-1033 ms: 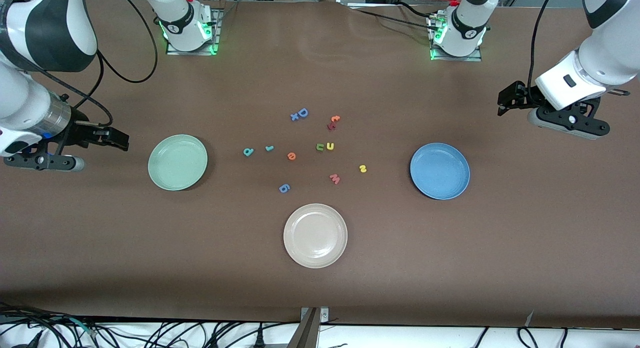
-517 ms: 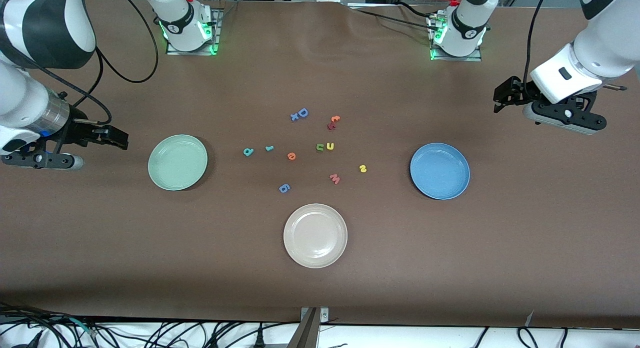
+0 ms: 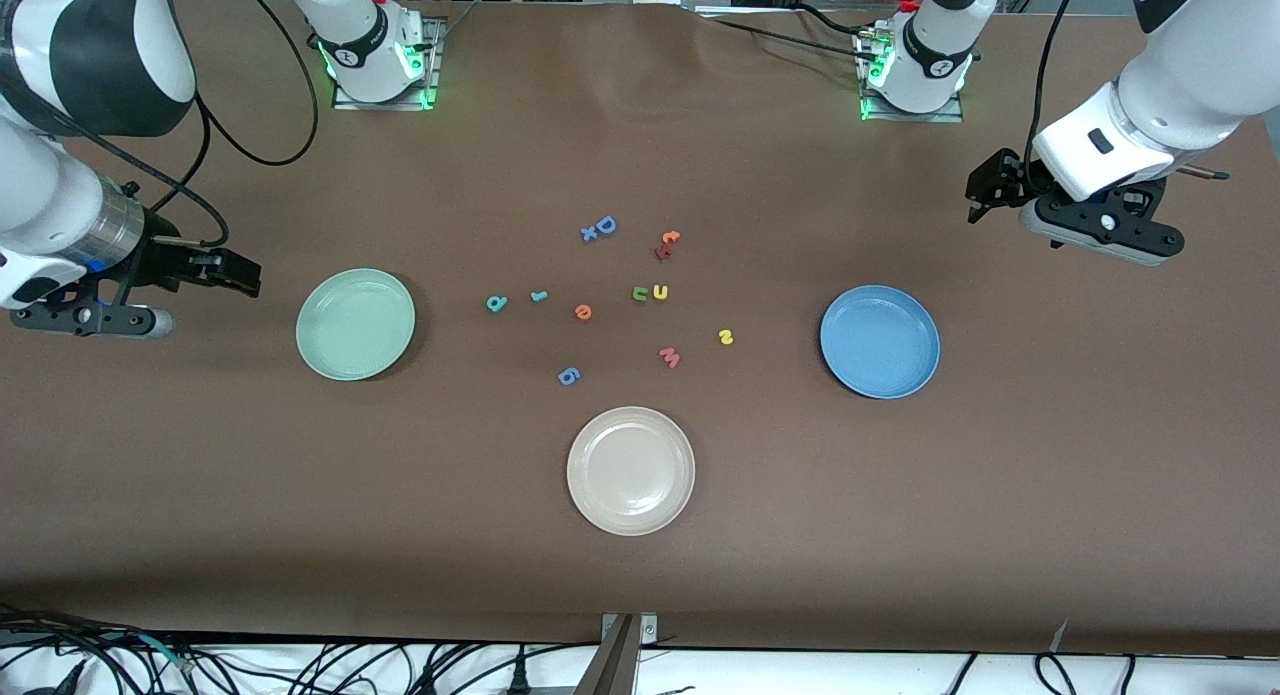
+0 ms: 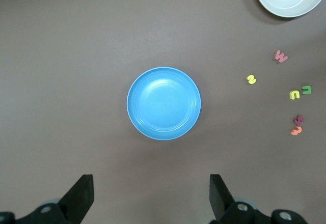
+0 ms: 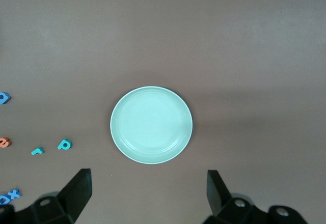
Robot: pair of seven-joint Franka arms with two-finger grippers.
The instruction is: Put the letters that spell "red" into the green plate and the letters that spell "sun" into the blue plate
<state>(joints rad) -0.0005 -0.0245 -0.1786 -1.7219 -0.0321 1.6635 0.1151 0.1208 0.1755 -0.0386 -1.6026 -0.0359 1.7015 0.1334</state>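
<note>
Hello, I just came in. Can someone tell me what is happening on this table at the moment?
Two robot arms are sorting foam letters into plates, but nothing is picked up yet. The left gripper hangs open above the table near the blue plate, and the right gripper hangs open beside the green plate. Both plates hold nothing. The letters, among them the yellow s and the orange e, lie loose on the table between the plates. A cream plate sits nearer the front camera.

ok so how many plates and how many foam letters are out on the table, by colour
green plate: 1
blue plate: 1
cream plate: 1
teal letters: 2
blue pieces: 3
orange letters: 2
yellow letters: 2
green letter: 1
red and pinkish-red letters: 2
total: 3 plates, 12 foam pieces, 15 things
</note>
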